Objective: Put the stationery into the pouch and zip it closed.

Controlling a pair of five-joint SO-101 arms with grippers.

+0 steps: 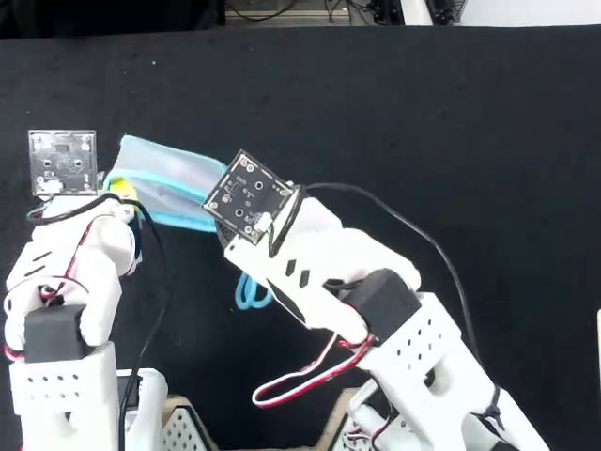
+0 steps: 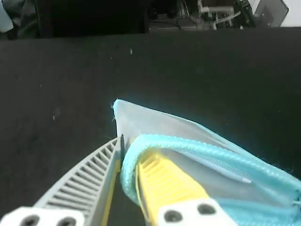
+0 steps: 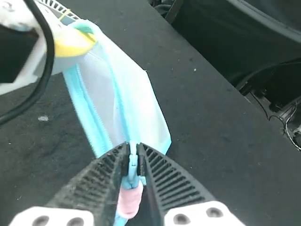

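In the right wrist view, the right gripper (image 3: 134, 149) pinches the strap tab (image 3: 132, 167) of the pouch (image 3: 136, 108). The left wrist view shows the left gripper (image 2: 128, 149) clamped on the pouch's corner.

A black, cloth-covered counter (image 1: 423, 122) spreads under everything, matte and marked with a few pale specks of lint (image 3: 43, 118). Past its far edge runs a dark strip with a tangle of black cables (image 1: 282, 11), and near them, toward the corner, sits a white panel (image 1: 526, 11). The left wrist view shows pale equipment (image 2: 216, 12) there. In the right wrist view, dark cables (image 3: 247, 79) curve through the shadowed space beyond the counter's edge.
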